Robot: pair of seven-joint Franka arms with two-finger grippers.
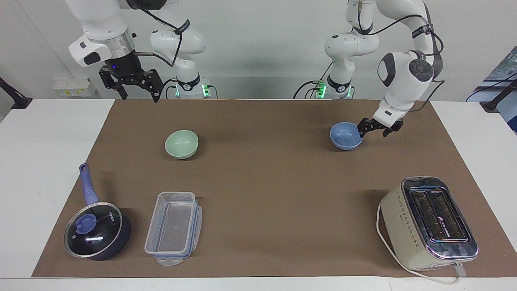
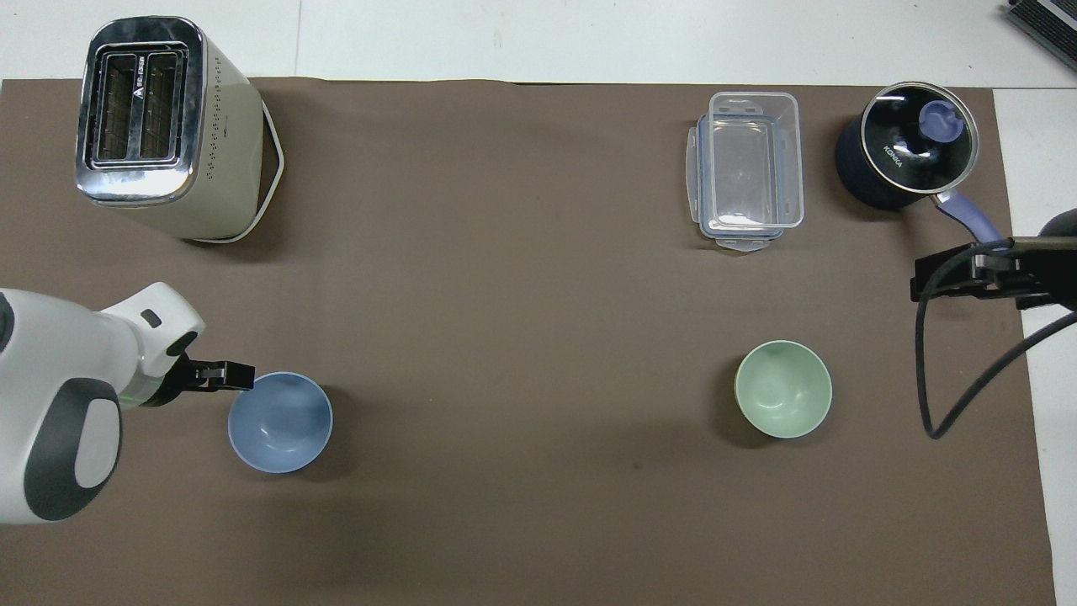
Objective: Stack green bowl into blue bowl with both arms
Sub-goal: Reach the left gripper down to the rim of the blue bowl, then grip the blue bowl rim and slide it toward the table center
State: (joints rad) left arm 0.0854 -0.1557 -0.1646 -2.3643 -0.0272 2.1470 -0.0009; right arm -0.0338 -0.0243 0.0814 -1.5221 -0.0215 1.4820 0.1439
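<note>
Right now I have the left tool (image 1: pixel 377 128) coming down above the rim of the blue bowl (image 1: pixel 346 136), on the side toward the left arm's end of the tabletop (image 1: pixel 262 182), jaws spread and nothing held. I read this as the approach to a first grasp. Next I would straddle that rim with one finger inside and one outside, then close. The green bowl (image 1: pixel 181 144) sits untouched toward the right arm's end, well apart from the blue one, so no stacking has begun. The right tool (image 1: pixel 137 87) waits high over the mat's edge at the right arm's end, also spread and empty. From overhead the left tool's fingers show plainly, but I cannot tell how far above the rim they are. The right tool is cut off at that view's edge.
</note>
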